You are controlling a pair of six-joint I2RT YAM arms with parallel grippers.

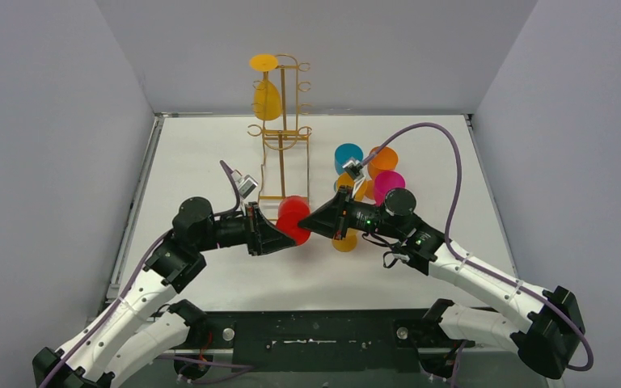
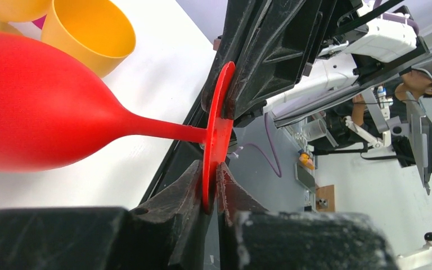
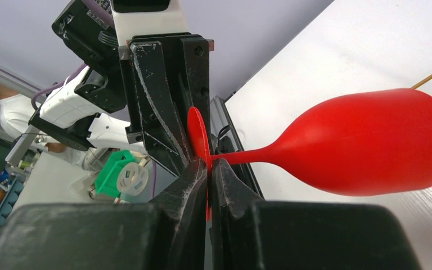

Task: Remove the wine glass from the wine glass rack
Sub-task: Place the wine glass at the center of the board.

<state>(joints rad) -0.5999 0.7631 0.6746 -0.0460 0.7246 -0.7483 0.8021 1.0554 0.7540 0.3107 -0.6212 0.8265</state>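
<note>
A red wine glass (image 1: 293, 218) hangs upside down in the air in front of the gold wire wine glass rack (image 1: 285, 137), off the rack. Both grippers hold its round foot from opposite edges. In the left wrist view my left gripper (image 2: 214, 181) is shut on the lower rim of the foot, with the bowl (image 2: 39, 107) pointing left. The right wrist view shows my right gripper (image 3: 208, 169) shut on the same disc, with the bowl (image 3: 371, 146) out to the right. A yellow wine glass (image 1: 267, 99) hangs upside down at the top of the rack.
Several plastic cups stand right of the rack: a blue one (image 1: 348, 156), an orange one (image 1: 383, 158), a magenta one (image 1: 389, 184) and a yellow one (image 1: 344, 241) under the right arm. Grey walls close in the white table (image 1: 210, 162) on three sides.
</note>
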